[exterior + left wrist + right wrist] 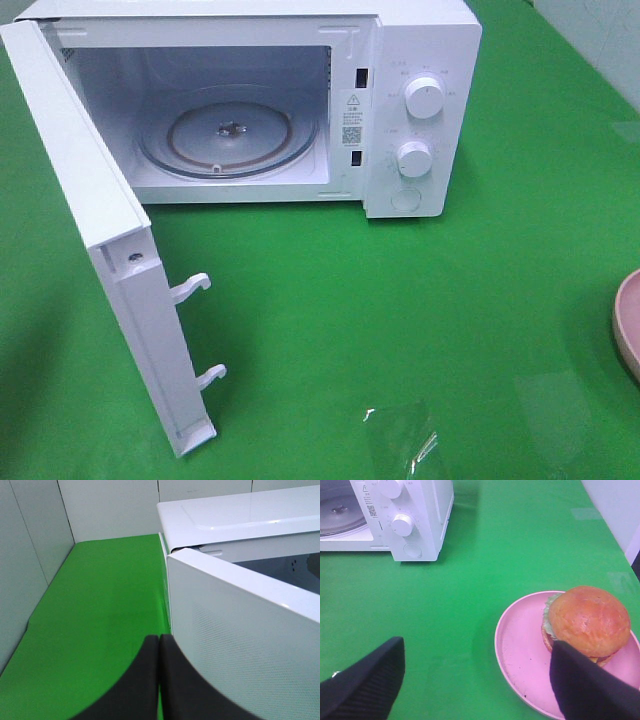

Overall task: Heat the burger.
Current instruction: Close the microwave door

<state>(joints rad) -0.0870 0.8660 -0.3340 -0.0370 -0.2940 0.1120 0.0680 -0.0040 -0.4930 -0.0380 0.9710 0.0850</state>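
The burger (587, 622), with a glossy golden-brown bun and a green lettuce frill, sits on a pink plate (520, 655) in the right wrist view. My right gripper (475, 680) is open above the green table, one finger to the left of the plate and the other over the burger's near side. In the high view only the plate's edge (629, 320) shows at the right; the burger and both grippers are out of sight. My left gripper (159, 680) is shut and empty, next to the outer face of the open microwave door (240, 645).
The white microwave (420, 110) stands at the back with its door (100, 230) swung wide open to the left and a glass turntable (228, 135) inside. Two knobs (425, 98) are on its right panel. A piece of clear film (400, 435) lies on the green table (400, 320) in front.
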